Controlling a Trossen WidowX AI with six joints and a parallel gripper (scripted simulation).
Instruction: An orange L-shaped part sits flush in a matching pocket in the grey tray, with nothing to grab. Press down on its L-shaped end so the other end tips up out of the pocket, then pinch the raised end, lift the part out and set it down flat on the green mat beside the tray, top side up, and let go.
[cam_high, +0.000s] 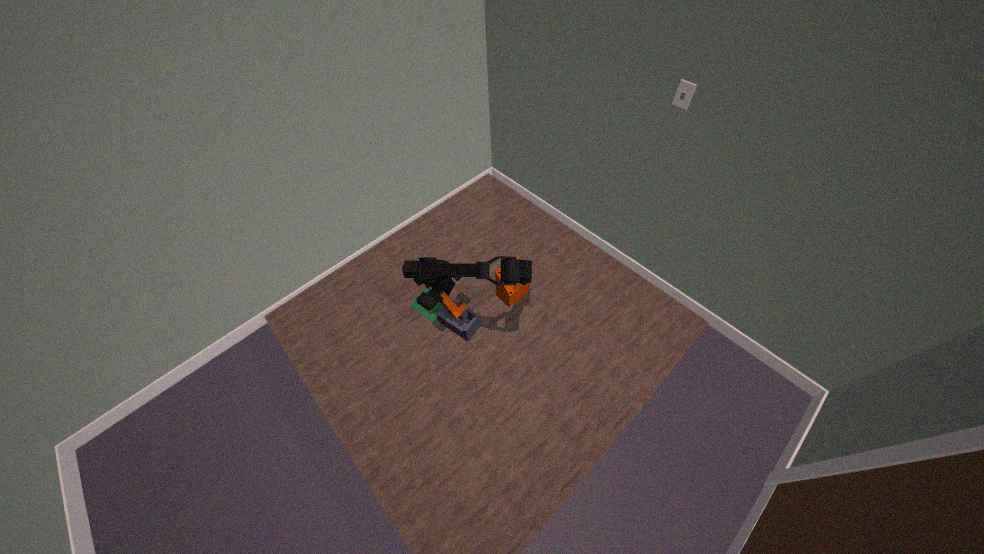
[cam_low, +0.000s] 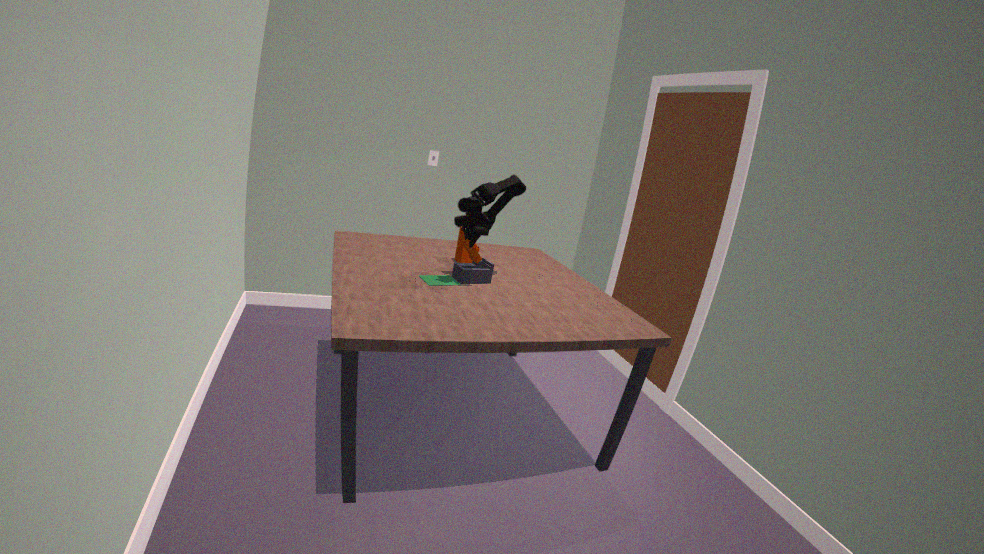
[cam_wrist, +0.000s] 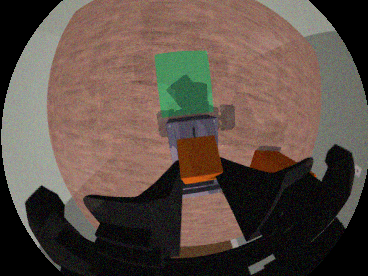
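The orange L-shaped part (cam_high: 453, 305) (cam_low: 476, 255) (cam_wrist: 199, 154) hangs from my gripper (cam_high: 443, 294) (cam_low: 472, 243) (cam_wrist: 196, 162). The gripper is shut on it, with one black finger on each side in the wrist view. The part looks clear of the grey tray (cam_high: 468, 331) (cam_low: 473, 275) (cam_wrist: 173, 136), with its L-shaped end low over it; the exact gap is hard to tell. The part and fingers cover some of the tray's pocket. The green mat (cam_high: 431, 314) (cam_low: 432, 280) (cam_wrist: 182, 64) lies flat beside the tray, with a shadow on it.
The orange robot base (cam_high: 511, 294) (cam_low: 462, 246) (cam_wrist: 271, 161) stands behind the tray in the exterior view, at the right in the wrist view. All stand on the brown wooden table (cam_high: 482, 412) (cam_low: 495, 316) (cam_wrist: 110, 100).
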